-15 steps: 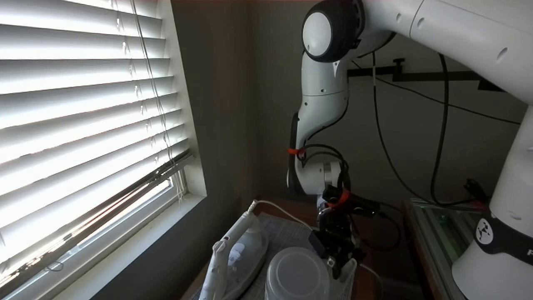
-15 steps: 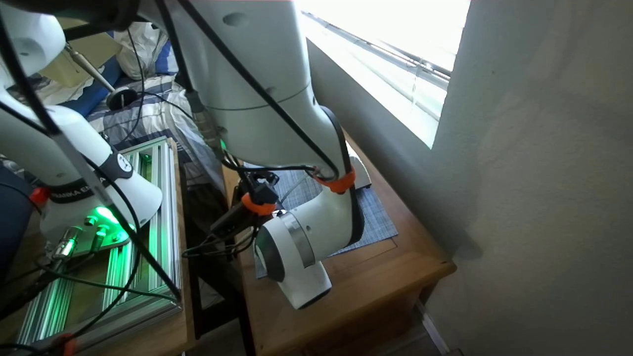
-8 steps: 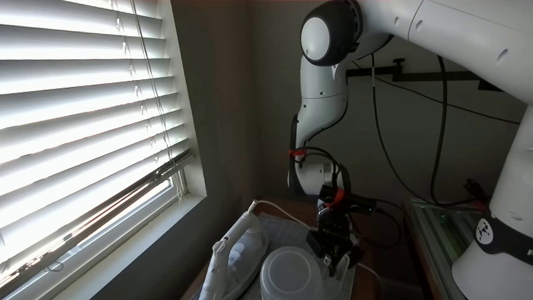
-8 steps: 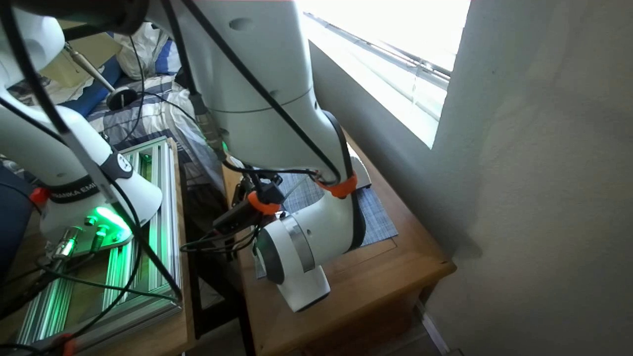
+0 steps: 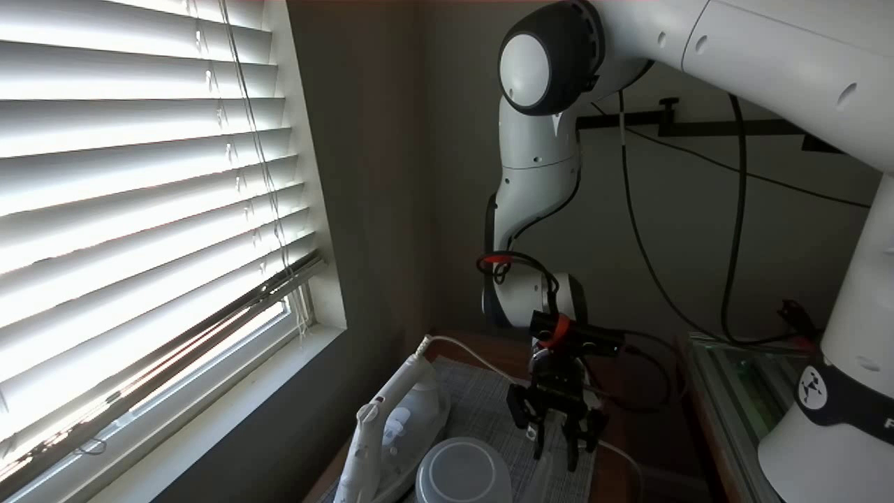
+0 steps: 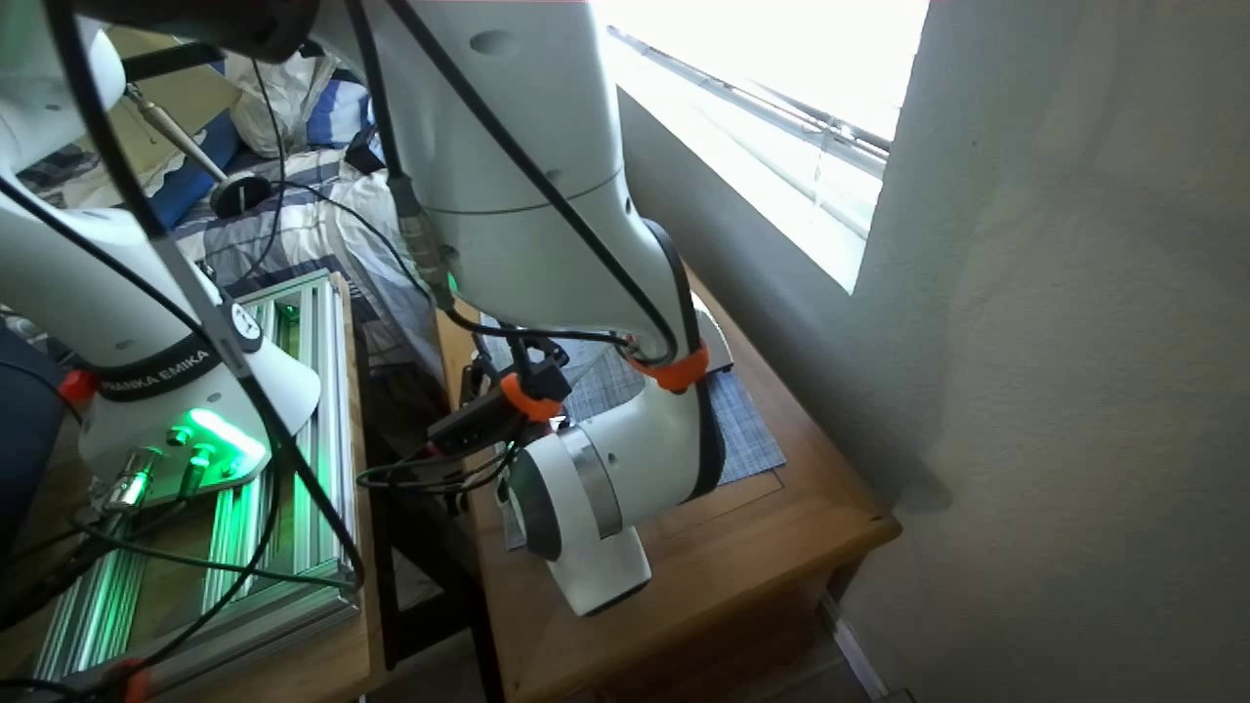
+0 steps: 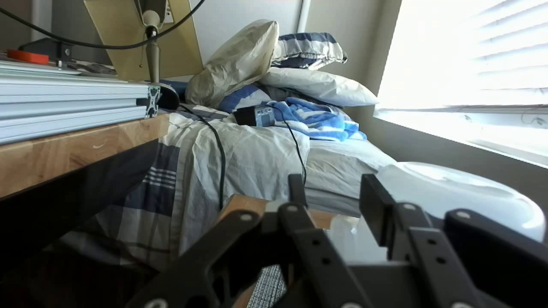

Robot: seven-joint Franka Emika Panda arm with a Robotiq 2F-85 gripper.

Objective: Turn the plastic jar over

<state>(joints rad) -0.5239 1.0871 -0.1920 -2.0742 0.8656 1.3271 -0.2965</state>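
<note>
Panda arm (image 6: 518,176): over the last second it has edged toward the edge of the desk (image 6: 771,557) that runs by the window (image 5: 140,175).
Steam iron (image 5: 397,426): unmoved, lying along that same edge.
Plastic jar (image 5: 464,471): since half a second ago it has shifted toward the desk's window edge and shows lower and smaller, so I judge it has been let down onto the woven placemat (image 5: 482,391).
End effector (image 7: 333,184): released, its fingers (image 7: 372,205) spread wider than a second ago with nothing pinched; I read this as the letting-go step. It hangs nearer the desk edge facing the robot base (image 6: 176,391). The jar's round body stands just beside it, apart, on the window-edge side; in the wrist view, to the right.
Ringed upper face: base or lid, the view is too poor to tell, so whether the turn is complete stays unsettled.
Whitish strip (image 7: 349,239): visible beyond the fingertips; it shifted with the jar, so I take it for the handle.
</note>
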